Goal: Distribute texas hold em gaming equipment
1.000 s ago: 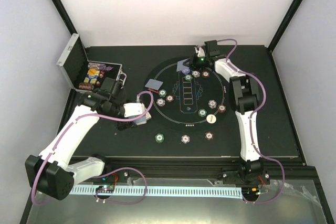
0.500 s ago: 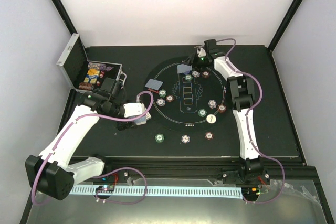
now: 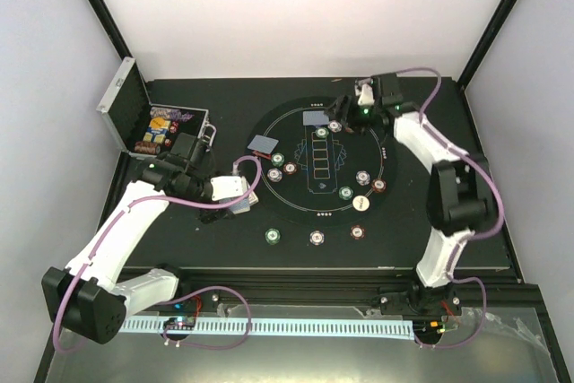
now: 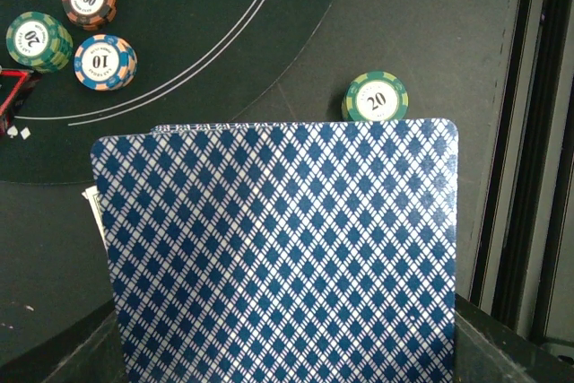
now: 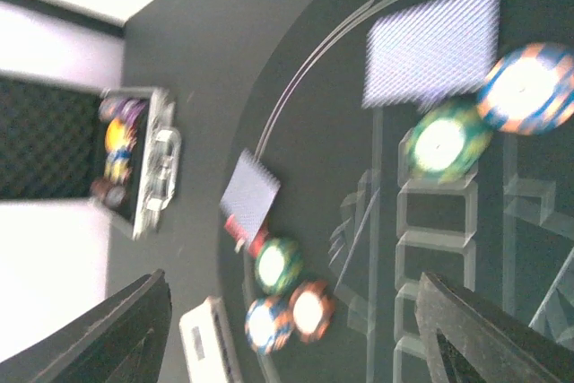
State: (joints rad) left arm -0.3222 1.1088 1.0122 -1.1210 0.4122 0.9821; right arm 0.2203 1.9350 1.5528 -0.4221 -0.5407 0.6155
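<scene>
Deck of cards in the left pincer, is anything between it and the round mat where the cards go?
Nothing visible does: the deck in the left pincer hangs just off the round mat's near-left edge. Just inside that edge lie three chips and a face-down card; a green 20 chip lies off the mat nearby.

A silver metal case (image 3: 119, 100) stands open at the upper left of the overhead frame, its lid tilted up toward the left wall. To its right, a round black mat (image 3: 305, 187) printed with thin white lines lies at the centre of a black table (image 3: 197, 239). White walls (image 3: 296, 15) and black frame posts (image 3: 99, 6) enclose the scene, and a white slotted strip (image 3: 305, 325) runs along the bottom edge. In the right wrist view the case appears blurred at the left, its lid lined with dark textured foam.
</scene>
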